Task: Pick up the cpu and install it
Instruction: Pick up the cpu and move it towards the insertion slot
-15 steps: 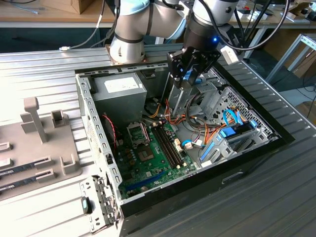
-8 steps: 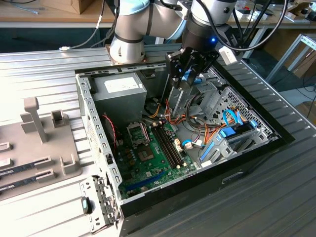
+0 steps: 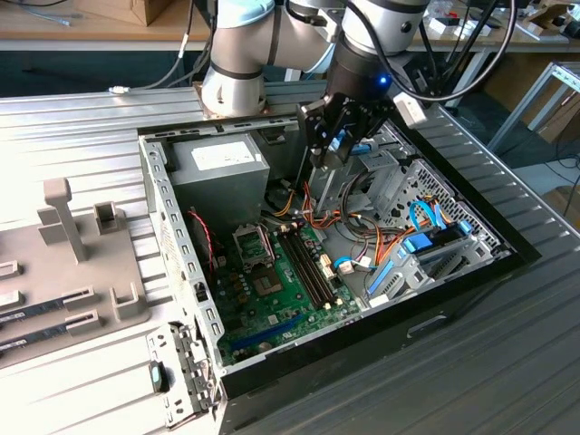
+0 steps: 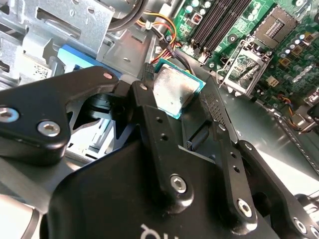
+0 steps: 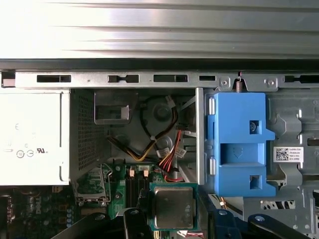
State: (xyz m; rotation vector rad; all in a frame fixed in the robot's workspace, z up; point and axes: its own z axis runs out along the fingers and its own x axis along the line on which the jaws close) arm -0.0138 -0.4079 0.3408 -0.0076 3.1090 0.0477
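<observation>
A robot arm's pincer (image 3: 338, 145) hangs over an open computer case (image 3: 156, 195) that lies on a ribbed metal table (image 3: 72, 118). In both wrist views the pincer is clamped on two opposite edges of the cpu (image 4: 174, 92) (image 5: 173, 206) — silvery top smudged, thin green rim showing. The cpu is in the air above the cables, apart from the green board (image 3: 290, 299) and its metal-framed socket (image 3: 255, 243). The power supply (image 3: 217, 161) has a white label, and a barcode sticker (image 5: 288, 154) sits beside a blue bracket (image 5: 234, 144) — the print on both is too small to make out. In the second wrist view, white lettering (image 4: 149, 231) on the pincer's body is cut off at the frame edge.
</observation>
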